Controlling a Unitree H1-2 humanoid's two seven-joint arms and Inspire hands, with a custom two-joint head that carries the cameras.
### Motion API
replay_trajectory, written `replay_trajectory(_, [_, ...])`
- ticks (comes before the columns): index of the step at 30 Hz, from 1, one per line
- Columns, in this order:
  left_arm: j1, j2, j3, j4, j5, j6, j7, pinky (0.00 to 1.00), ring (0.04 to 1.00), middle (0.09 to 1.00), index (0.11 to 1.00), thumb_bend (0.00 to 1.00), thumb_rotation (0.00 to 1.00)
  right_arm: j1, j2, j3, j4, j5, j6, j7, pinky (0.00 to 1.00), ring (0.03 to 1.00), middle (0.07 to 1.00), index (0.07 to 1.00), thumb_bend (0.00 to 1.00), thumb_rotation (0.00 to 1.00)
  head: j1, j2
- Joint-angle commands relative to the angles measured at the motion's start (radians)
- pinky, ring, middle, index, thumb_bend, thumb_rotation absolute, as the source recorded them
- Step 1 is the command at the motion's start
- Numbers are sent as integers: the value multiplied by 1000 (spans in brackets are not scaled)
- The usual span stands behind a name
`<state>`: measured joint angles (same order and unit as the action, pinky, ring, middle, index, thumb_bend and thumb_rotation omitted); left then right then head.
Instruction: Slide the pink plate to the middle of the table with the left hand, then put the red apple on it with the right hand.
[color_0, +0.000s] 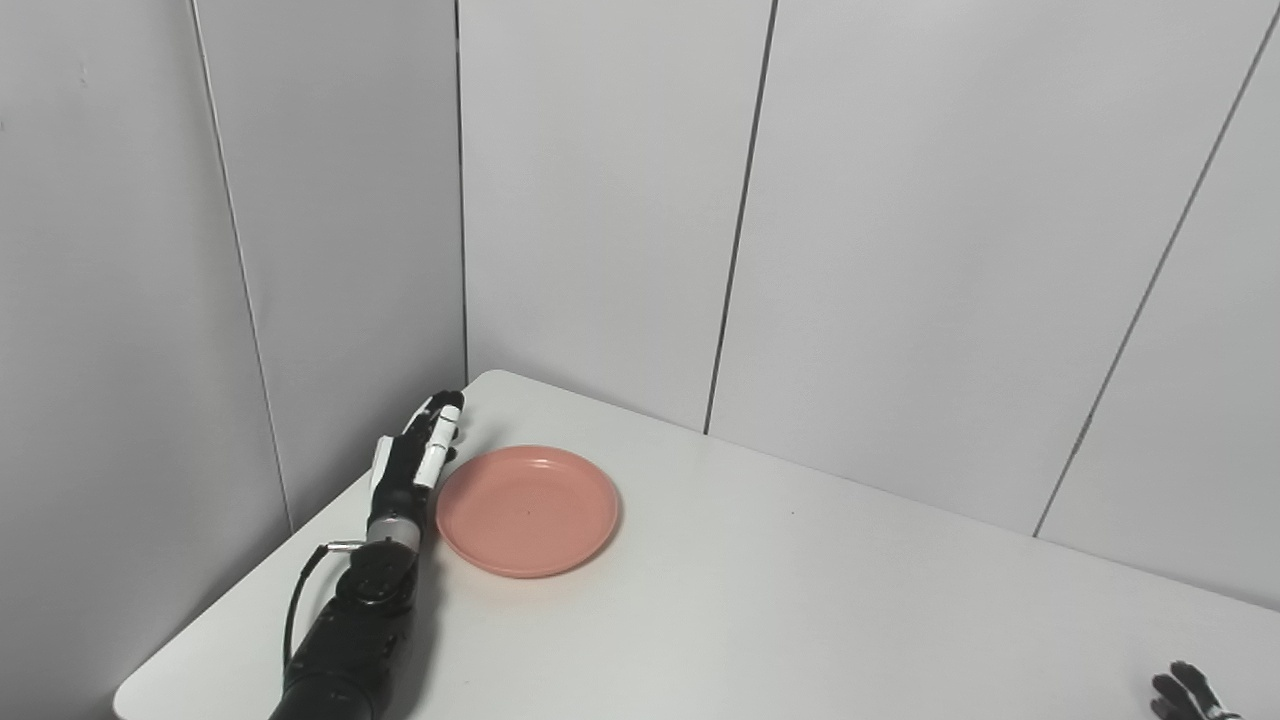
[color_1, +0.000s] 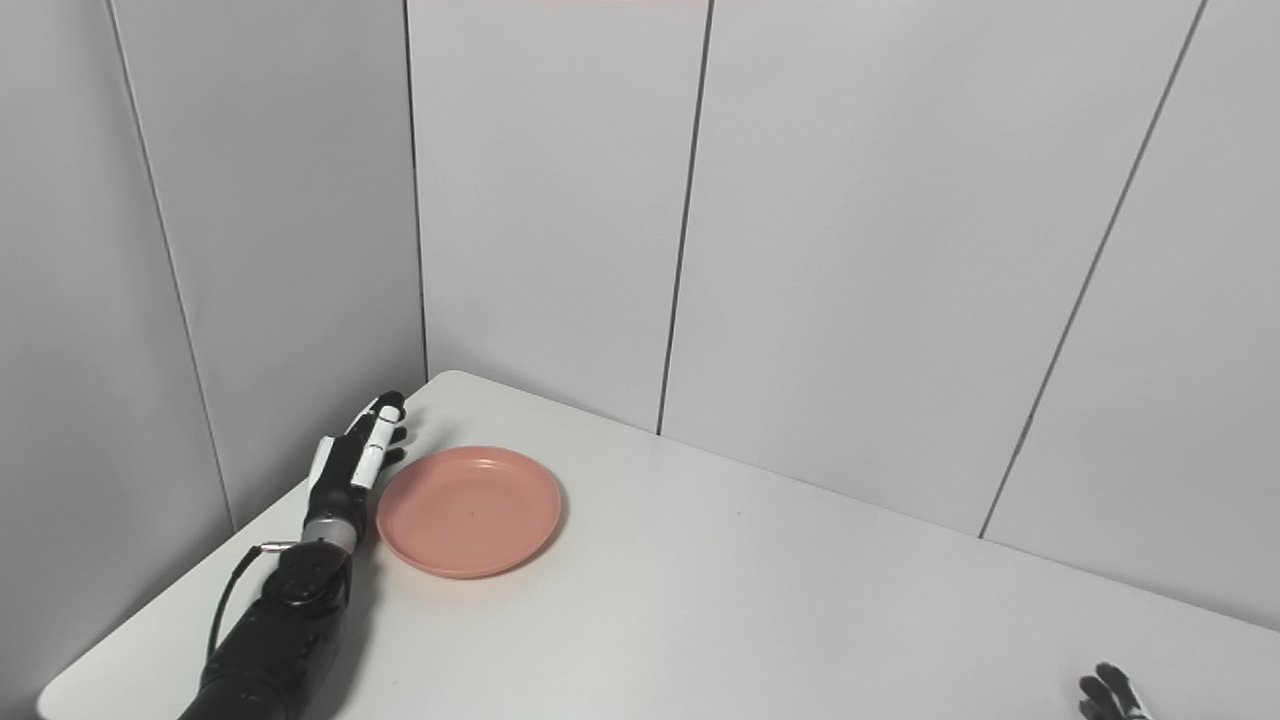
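The pink plate (color_0: 527, 509) lies empty on the white table (color_0: 800, 600) near its far left corner. My left hand (color_0: 415, 450) is open with fingers stretched out flat, lying along the plate's left rim, touching or nearly touching it. It also shows in the right eye view (color_1: 355, 455) beside the plate (color_1: 470, 510). Only the fingertips of my right hand (color_0: 1190, 693) show at the bottom right corner, low over the table, so its state is unclear. No red apple is in view.
Grey panelled walls (color_0: 600, 200) close off the table at the back and left. The table's left edge (color_0: 230, 600) runs just beside my left forearm. Bare white tabletop stretches between the plate and my right hand.
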<state>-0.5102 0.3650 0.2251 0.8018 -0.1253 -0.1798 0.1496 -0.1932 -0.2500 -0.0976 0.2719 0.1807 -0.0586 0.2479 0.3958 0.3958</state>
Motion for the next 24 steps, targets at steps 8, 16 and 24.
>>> replay_trajectory(8, [-2,-46,-29,-106,-14,75,-75,853,898,915,883,712,916,59,19,11,9,0,30,-5,1000,976,956,961,864,1000,-3,0])
replay_trajectory(16, [8,-82,-49,-161,-14,105,-97,830,890,912,883,700,911,62,22,13,-8,-3,44,-16,1000,979,957,963,855,1000,-14,5])
replay_trajectory(24, [24,-105,-78,-222,1,123,-111,812,886,912,882,749,933,71,23,21,-41,-10,58,-27,1000,984,962,972,822,1000,-21,15])
